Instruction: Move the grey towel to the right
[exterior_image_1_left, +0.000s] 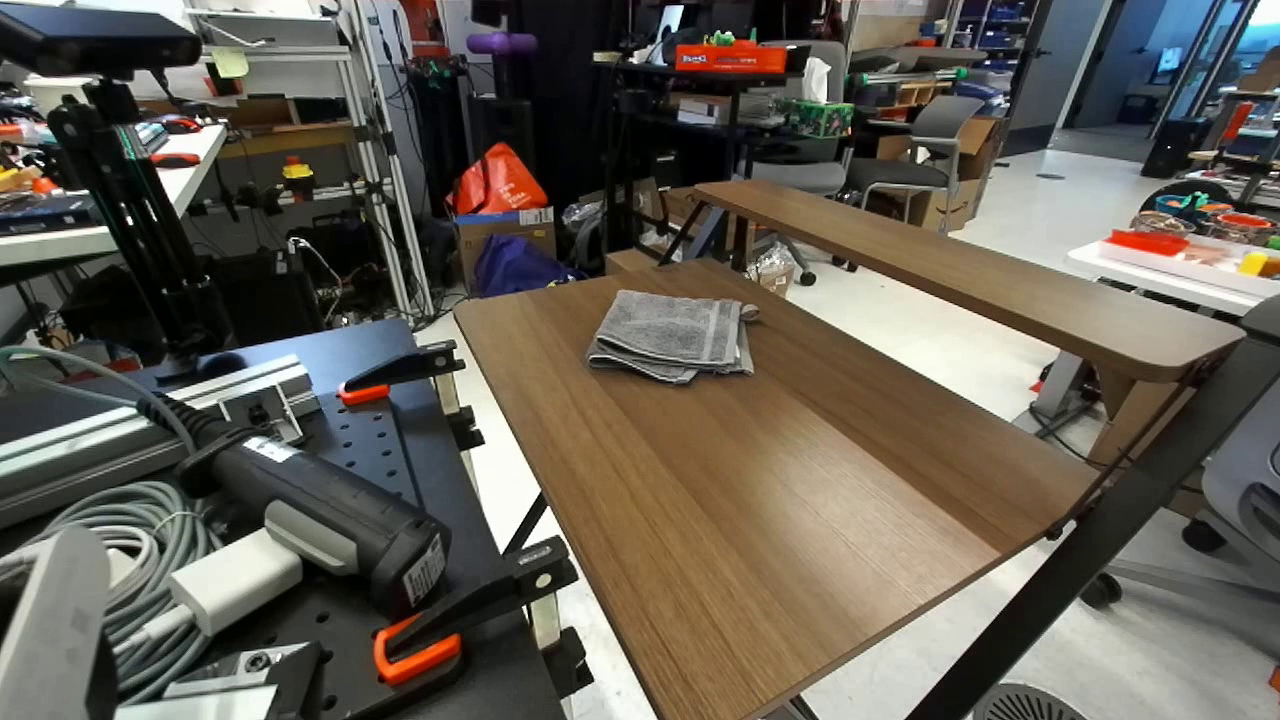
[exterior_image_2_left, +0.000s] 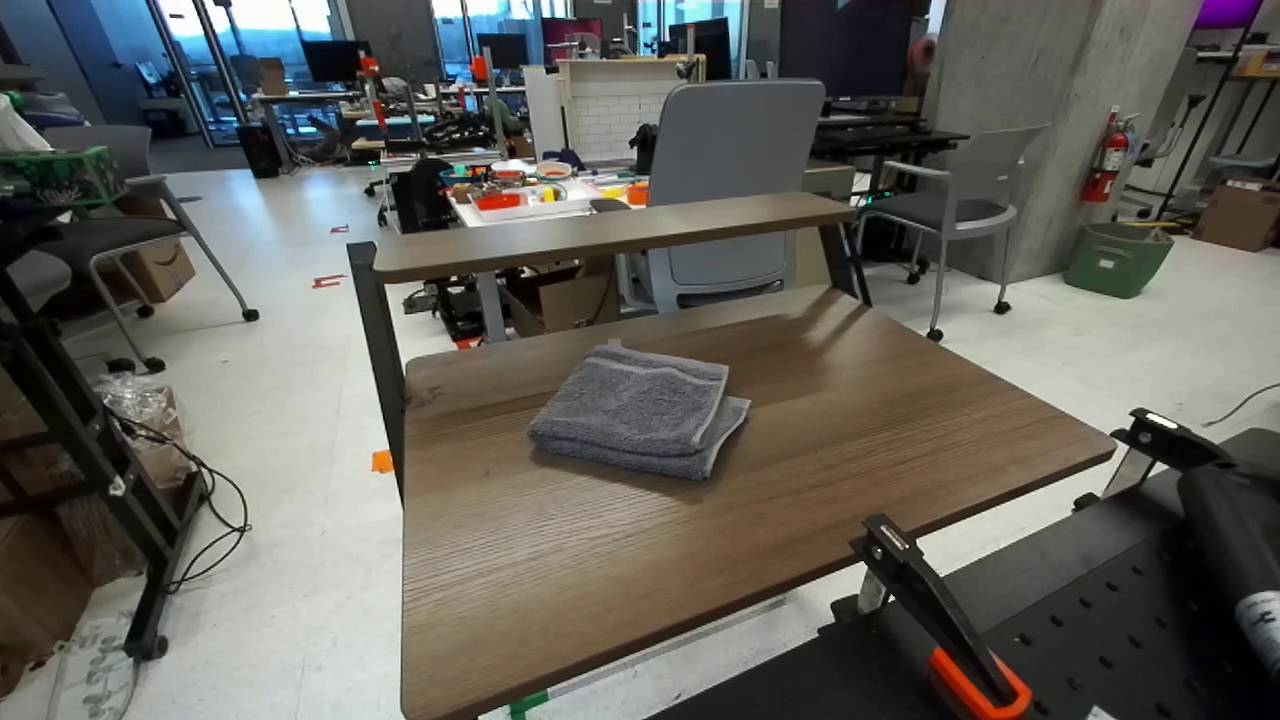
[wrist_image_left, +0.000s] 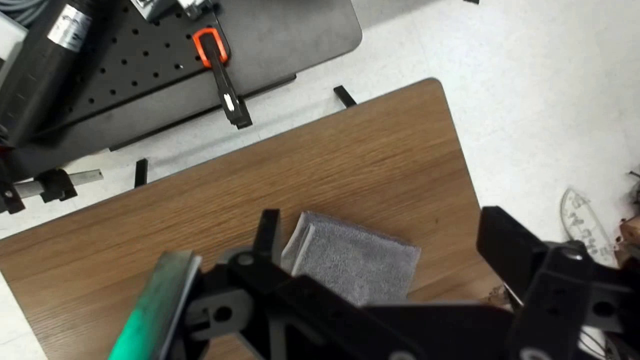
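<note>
The grey towel (exterior_image_1_left: 668, 332) lies flat and folded on the brown wooden table in both exterior views (exterior_image_2_left: 640, 405). Its layered edges spread slightly out of line. In the wrist view the towel (wrist_image_left: 357, 260) shows below my gripper, its lower part hidden behind the gripper body. My gripper (wrist_image_left: 380, 227) is open, with its two black fingers far apart and nothing between them. It appears to hang well above the towel, which lies nearer the left finger. The gripper is not in view in either exterior view.
The wooden table (exterior_image_1_left: 800, 510) has a raised shelf (exterior_image_2_left: 620, 235) along one long side on dark metal legs. A black workbench (exterior_image_2_left: 1080, 590) stands beside it across a gap. Clamps with orange handles (exterior_image_1_left: 415, 650), a black handheld tool (exterior_image_1_left: 320, 510) and coiled cables (exterior_image_1_left: 150, 540) are on the workbench.
</note>
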